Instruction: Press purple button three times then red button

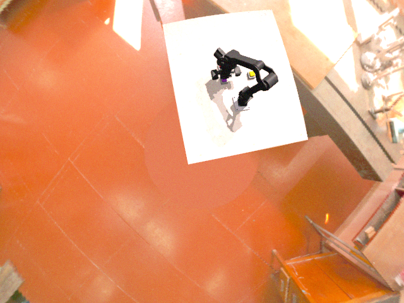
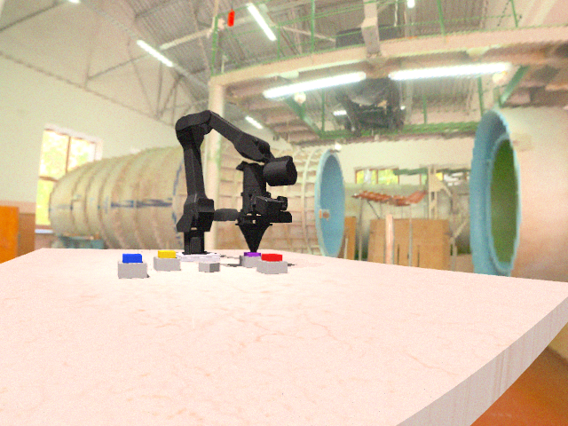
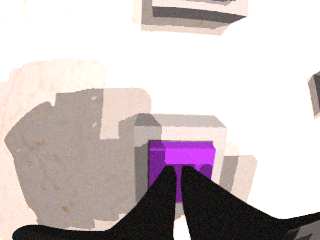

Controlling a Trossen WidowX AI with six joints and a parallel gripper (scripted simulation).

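Note:
My gripper is shut and empty, pointing straight down. Its fingertips are at the top of the purple button and seem to touch it. In the exterior view the purple cap shows as a thin strip above its grey base, so it looks partly pushed down. The fingers cover the cap's near part in the wrist view. The red button stands close by with its cap raised; nothing touches it. In the top view the arm hides most of it.
A yellow button and a blue button stand to the left in the exterior view, caps raised. A small grey block lies between the yellow and purple buttons. The arm's base stands behind them.

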